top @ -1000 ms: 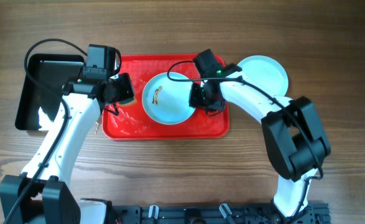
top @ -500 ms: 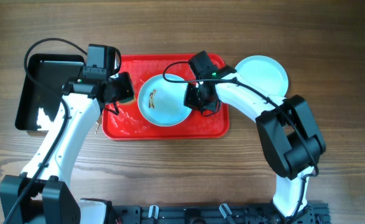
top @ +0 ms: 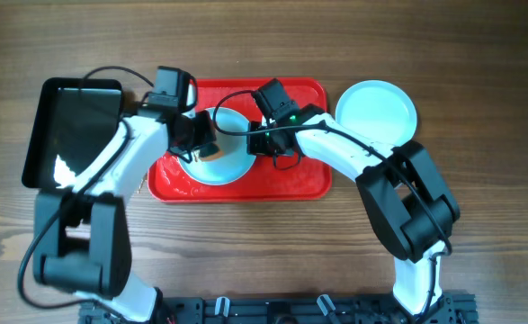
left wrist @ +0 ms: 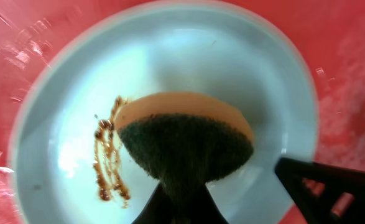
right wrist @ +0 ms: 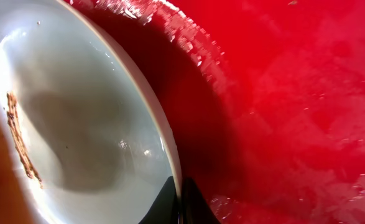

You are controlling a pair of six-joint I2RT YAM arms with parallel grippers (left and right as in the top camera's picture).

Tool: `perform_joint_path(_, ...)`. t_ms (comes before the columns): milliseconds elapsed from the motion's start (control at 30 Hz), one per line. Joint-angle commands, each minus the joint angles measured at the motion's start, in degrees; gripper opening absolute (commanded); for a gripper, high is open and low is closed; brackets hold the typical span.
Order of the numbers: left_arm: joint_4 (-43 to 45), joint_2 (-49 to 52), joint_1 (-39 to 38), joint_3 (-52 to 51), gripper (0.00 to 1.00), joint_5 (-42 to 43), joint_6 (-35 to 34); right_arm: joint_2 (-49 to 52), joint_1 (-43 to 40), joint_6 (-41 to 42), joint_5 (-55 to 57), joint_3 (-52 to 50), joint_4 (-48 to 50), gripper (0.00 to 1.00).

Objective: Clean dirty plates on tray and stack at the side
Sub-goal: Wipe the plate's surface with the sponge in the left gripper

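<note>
A white plate with a pale blue rim (top: 226, 164) sits on the red tray (top: 299, 171), with a brown smear (left wrist: 107, 165) left of its centre. My left gripper (top: 202, 144) is shut on an orange-and-green sponge (left wrist: 182, 134) held over the plate (left wrist: 188, 56), just right of the smear. My right gripper (top: 256, 144) is shut on the plate's right rim (right wrist: 170, 149), one finger on each side of it (right wrist: 181, 202). The plate's right side looks lifted above the tray (right wrist: 294, 93). A clean plate (top: 376, 108) lies on the table right of the tray.
A smaller black tray (top: 70, 130) lies left of the red tray. Both arms reach in over the red tray from the near side. The table (top: 479, 54) is wood. The red tray's surface looks wet and shiny.
My left gripper has moved right with the sponge, from the tray's left part to over the plate. My right gripper has drawn the plate leftward along the tray.
</note>
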Motion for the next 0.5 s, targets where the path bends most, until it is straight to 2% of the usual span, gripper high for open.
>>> perform_joint_path(0,3.28,3.93,-1.01,0.20,0.04,2.80,-4.87,1.36,-0.17,1.22,1.77,0.61,0.11,0.04)
perform_joint_path(167,4.72,7.21,-2.82,0.20,0.04,2.91,-4.46,1.36,-0.17,1.27,3.04,0.61,-0.63,0.04)
perform_joint_path(233,5.46,8.07,-2.99,0.20,0.04,0.20,-4.37,1.36,-0.17,1.22,3.50,0.61,-1.36,0.04)
perform_joint_path(367,0.39,8.13,-2.91,0.22,0.04,-22.73,1.95,1.36,-0.17,0.42,5.27,0.61,-2.34,0.04)
perform_joint_path(467,-2.43,7.61,-2.93,0.35,0.04,-32.20,1.92,1.36,-0.17,0.42,5.42,0.61,-2.32,0.04)
